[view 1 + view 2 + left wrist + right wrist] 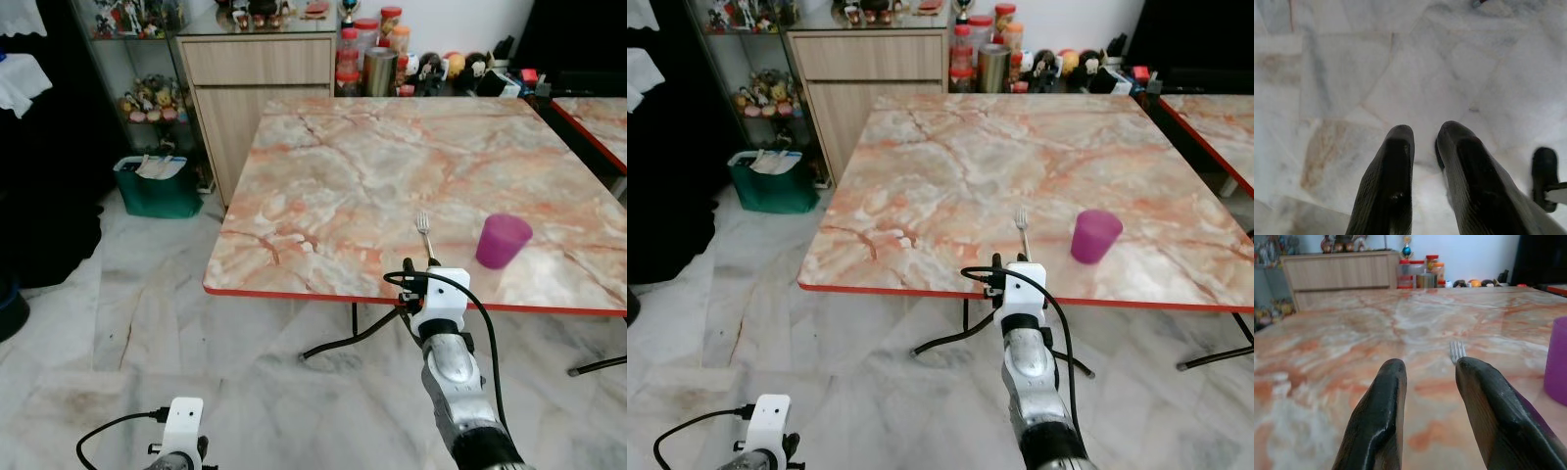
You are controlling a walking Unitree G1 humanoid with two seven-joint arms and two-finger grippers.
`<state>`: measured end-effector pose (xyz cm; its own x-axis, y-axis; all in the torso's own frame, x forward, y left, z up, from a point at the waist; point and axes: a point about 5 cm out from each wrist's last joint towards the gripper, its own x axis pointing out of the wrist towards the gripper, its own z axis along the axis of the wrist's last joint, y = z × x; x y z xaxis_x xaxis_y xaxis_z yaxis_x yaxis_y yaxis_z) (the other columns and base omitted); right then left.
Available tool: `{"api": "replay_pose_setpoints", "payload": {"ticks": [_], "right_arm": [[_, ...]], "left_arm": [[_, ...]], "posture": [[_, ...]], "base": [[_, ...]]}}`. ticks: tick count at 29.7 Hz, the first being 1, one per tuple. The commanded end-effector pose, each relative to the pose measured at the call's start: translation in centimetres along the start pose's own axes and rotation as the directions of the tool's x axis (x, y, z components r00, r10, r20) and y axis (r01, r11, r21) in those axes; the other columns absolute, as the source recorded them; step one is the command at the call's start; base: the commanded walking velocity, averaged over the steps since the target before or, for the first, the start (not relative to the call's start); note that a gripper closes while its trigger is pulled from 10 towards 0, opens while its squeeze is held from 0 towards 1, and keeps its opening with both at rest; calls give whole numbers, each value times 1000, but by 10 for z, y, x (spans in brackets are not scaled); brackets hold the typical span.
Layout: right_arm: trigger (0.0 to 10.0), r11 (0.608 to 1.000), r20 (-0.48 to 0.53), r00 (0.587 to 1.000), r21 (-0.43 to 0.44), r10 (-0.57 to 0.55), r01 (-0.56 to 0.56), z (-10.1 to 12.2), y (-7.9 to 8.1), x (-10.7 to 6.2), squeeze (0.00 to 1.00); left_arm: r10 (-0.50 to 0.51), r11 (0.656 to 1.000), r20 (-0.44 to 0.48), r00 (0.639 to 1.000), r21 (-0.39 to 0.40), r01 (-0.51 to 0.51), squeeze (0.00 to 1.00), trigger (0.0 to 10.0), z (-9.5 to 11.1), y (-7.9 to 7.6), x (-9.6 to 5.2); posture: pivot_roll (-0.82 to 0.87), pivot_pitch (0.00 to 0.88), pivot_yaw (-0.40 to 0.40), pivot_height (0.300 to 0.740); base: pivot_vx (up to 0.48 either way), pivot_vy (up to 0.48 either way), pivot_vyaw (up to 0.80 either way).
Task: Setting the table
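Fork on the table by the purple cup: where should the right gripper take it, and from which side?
Grip the fork by its handle end, nearest the table's front edge, coming from that edge where the right gripper already is, open. The fork lies flat with its prongs pointing away, so the handle is probably the closest part. The cup stands apart on the right, so a straight approach should pass it.

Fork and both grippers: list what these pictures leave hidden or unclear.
- Fork: its handle end is hidden behind the right gripper's wrist in the eye views and behind a finger in the right wrist view.
- Purple cup: cut by the frame edge in the right wrist view.
- Left gripper: fingers cut off below.
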<state>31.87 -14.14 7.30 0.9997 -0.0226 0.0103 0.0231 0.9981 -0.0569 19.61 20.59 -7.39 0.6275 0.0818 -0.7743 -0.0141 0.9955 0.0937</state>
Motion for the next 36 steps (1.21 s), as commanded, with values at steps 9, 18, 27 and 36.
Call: {"api": "replay_pose_setpoints", "payload": {"ticks": [9,18,27,36], "right_arm": [[10000,1000,20,1000,6,-5,5,6,-3,4,0],[10000,1000,25,1000,9,5,-5,7,-1,5,0],[10000,1000,25,1000,8,7,-7,7,1,4,0],[10000,999,-13,999,20,33,-33,5,6,5,0]], "left_arm": [[3,1000,8,1000,1,-3,0,10000,5,0,1],[1,1000,4,1000,-1,-1,0,10000,4,-1,1],[-2,1000,0,1000,2,2,0,10000,2,-2,1],[-3,1000,1,1000,3,3,0,10000,2,-2,1]], "posture": [[13,0,20,736],[13,0,18,736],[13,0,20,736],[14,0,16,736]], "base": [[330,0,-51],[331,0,0],[321,0,0],[0,0,0]]}}
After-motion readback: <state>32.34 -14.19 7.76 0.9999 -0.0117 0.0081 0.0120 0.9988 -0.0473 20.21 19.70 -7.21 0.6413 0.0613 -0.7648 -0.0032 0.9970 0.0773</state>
